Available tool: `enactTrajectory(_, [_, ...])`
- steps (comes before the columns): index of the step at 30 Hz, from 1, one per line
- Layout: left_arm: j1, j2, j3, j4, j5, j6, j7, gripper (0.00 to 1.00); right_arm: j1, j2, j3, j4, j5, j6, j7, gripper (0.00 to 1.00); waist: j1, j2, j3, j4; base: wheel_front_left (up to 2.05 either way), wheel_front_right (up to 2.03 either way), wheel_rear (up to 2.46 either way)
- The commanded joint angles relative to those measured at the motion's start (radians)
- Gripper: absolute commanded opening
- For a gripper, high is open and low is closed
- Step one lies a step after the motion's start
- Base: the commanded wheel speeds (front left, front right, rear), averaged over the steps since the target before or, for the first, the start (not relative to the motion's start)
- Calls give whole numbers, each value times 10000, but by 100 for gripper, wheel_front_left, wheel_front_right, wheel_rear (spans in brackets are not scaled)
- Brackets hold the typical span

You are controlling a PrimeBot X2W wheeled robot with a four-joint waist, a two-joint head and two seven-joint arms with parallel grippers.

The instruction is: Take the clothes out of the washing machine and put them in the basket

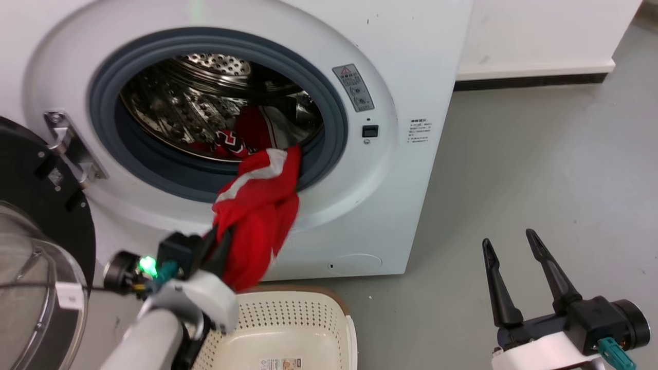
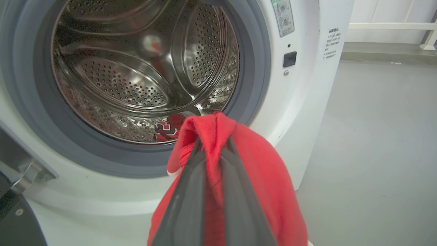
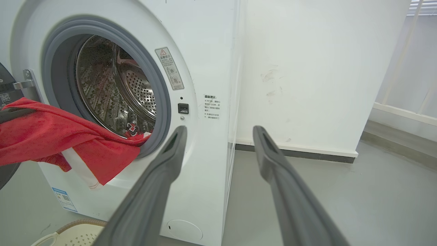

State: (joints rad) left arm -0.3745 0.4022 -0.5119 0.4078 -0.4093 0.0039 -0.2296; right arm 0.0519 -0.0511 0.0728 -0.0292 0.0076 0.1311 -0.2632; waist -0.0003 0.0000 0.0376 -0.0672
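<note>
Red garment (image 1: 259, 205) hangs from the washing machine (image 1: 411, 61) opening, pinched by the left gripper (image 2: 213, 145), above the basket (image 1: 308, 313). Extraction step in hand; next, draw it clear and lower. Right gripper (image 1: 511, 241) stands spread, empty.

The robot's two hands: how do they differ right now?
The left hand is shut on a red garment hanging from the washing machine; the right hand is open and holds nothing. The left is beside the basket; the right is over floor. Both have long dark fingers.
</note>
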Motion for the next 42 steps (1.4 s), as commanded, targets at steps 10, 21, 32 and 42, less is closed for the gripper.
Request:
enactTrajectory(10, [2111,278,-422,-2125,-274,524,852,0,153,17,21,4,-23,-7,-24,100,3,0,-115,110,0,0,0])
enactTrajectory(21, [2705,-199,-783,-1211,-648,308,615,0,-220,17,44,-77,-118,-7,-24,100,3,0,547,-230,0,0,0])
enactTrajectory(32, [1354,-982,-897,1540,-756,-288,45,0,-1049,17,-2,-280,-142,-8,-24,100,3,0,2159,-475,0,0,0])
enactTrajectory(42, [-597,-1485,-1122,4184,-209,-701,-307,0,-1899,15,-222,-529,16,-7,-24,100,3,0,3933,-628,0,0,0])
